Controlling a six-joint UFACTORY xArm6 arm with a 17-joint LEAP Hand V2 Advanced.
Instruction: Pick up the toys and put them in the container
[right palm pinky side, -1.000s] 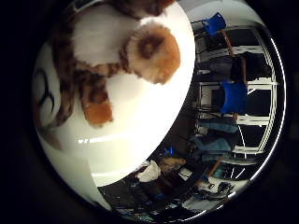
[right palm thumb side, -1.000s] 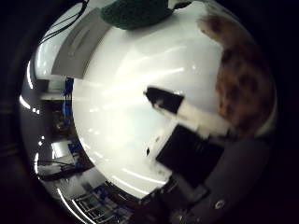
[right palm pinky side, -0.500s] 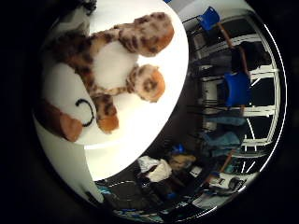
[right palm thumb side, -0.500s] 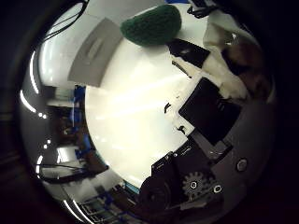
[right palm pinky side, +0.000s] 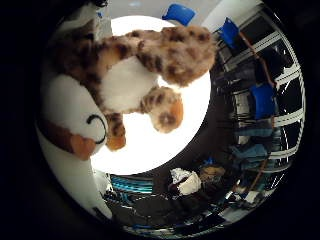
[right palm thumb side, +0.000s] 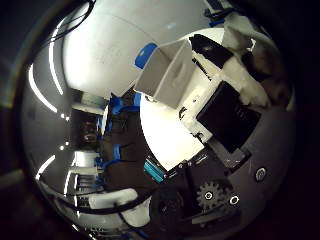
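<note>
One soft toy (right palm pinky side: 135, 75), a spotted plush animal with brown-and-tan patches, a white belly and orange paws, fills much of the little finger side palm view, so it sits close against the palm and well above the white round table (right palm pinky side: 150, 145) seen behind it. Its belly faces the camera, one round paw with a dark centre hangs out over the bright tabletop, and a bigger spotted limb stretches across beside it. Pressed next to the animal is a white rounded plush part (right palm pinky side: 70, 110) with a black curved line stitched on it and an orange-brown bump at its edge; whether that belongs to the same toy or to a second one cannot be told. From the thumb side, the hand (right palm thumb side: 225, 110) shows as white and black blocks, its fingers bent in around something brown and furry at the far edge of the view, which looks like the same toy held in its grasp. Beyond the fingers a pale grey, open-topped container (right palm thumb side: 167, 75) stands on the white table near its edge, apart from the hand and the toy. Around the table, blue chairs (right palm pinky side: 262, 100) stand on a dark floor beside tall windows, well apart from everything on the table.
</note>
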